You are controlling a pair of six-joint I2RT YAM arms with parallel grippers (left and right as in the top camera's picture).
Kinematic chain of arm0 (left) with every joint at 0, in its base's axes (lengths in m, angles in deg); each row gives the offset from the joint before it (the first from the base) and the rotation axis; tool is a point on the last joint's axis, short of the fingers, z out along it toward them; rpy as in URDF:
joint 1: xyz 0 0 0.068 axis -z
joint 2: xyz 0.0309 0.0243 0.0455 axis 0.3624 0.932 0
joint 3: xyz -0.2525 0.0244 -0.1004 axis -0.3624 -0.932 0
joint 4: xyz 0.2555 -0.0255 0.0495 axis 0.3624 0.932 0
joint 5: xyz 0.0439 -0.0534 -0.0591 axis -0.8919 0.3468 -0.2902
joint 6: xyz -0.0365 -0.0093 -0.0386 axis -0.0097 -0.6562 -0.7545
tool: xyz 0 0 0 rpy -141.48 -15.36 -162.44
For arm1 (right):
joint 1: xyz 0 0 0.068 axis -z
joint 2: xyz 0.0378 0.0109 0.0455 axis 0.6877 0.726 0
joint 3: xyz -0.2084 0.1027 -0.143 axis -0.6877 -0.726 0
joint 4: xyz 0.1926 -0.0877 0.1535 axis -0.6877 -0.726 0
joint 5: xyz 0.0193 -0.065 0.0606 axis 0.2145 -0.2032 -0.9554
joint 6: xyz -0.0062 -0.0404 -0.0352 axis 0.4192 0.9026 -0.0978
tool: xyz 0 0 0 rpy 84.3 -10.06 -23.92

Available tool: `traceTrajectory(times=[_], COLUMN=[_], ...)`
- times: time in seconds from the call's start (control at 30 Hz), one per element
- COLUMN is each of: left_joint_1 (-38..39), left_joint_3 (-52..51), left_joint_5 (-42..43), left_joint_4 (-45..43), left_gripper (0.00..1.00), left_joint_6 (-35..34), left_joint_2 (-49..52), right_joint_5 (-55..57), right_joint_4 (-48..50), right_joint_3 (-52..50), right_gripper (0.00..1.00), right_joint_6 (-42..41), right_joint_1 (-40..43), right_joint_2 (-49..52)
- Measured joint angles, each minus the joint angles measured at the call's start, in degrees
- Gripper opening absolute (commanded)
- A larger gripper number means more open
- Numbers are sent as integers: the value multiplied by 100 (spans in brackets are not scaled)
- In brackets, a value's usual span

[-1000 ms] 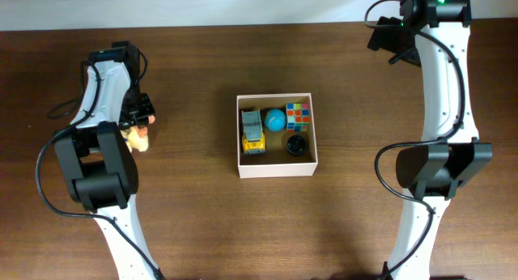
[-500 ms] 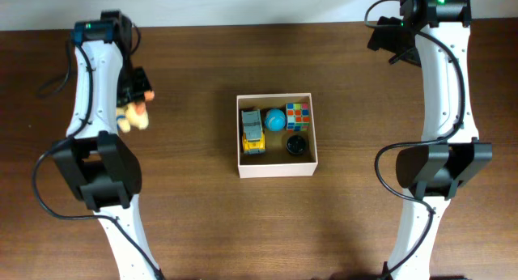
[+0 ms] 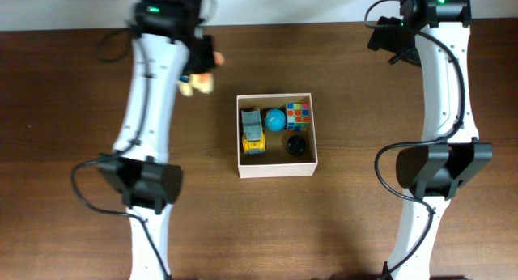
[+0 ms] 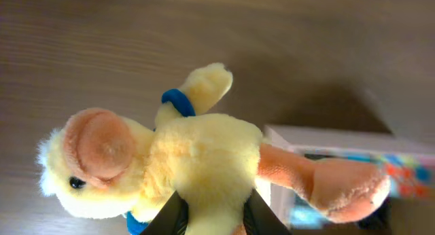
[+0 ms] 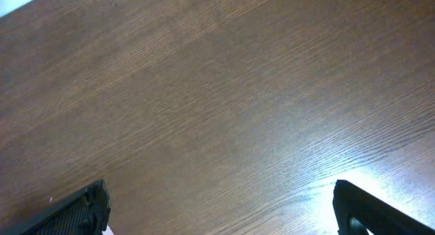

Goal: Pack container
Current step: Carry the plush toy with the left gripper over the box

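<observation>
Plush duck [image 4: 197,160] in left tool [image 4: 214,220], near container [image 4: 326,134]

No readable text, brand, number or sign in any view. The colour cube [image 3: 298,115] in the container [image 3: 275,168] shows only plain coloured squares, too small to make out any print. The plush duck [image 4: 197,160] in the left wrist view is fur with plain blue bands, and the things behind it are blurred.

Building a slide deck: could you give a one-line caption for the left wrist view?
Left gripper clamps a yellow plush duck above the wooden table, with the white-walled container at right.
</observation>
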Motion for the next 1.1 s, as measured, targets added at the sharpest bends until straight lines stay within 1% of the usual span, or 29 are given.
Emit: traceTrajectory(times=[0.23,0.47,0.63,0.8,1.1], left_joint_1=[1143,1856,2135,2371,2498], left_joint_3=[0,0,0,9,15], left_joint_5=[83,144,175,177,236], left_joint_4=[129,525,487,197,455], left_gripper=[20,20,20,20,21], left_joint_6=[-422,-841,-1211,-1547,-2105], left_joint_2=[0,0,0,98,922], right_joint_5=[2,0,2,0,2], right_joint_4=[0,0,0,0,0], right_joint_3=[0,0,0,0,0], right_gripper=[99,99,99,99,99], right_joint_6=[-2,2,0,2,2], right_joint_1=[0,0,0,0,0], right_joint_2=[0,0,-2,0,0])
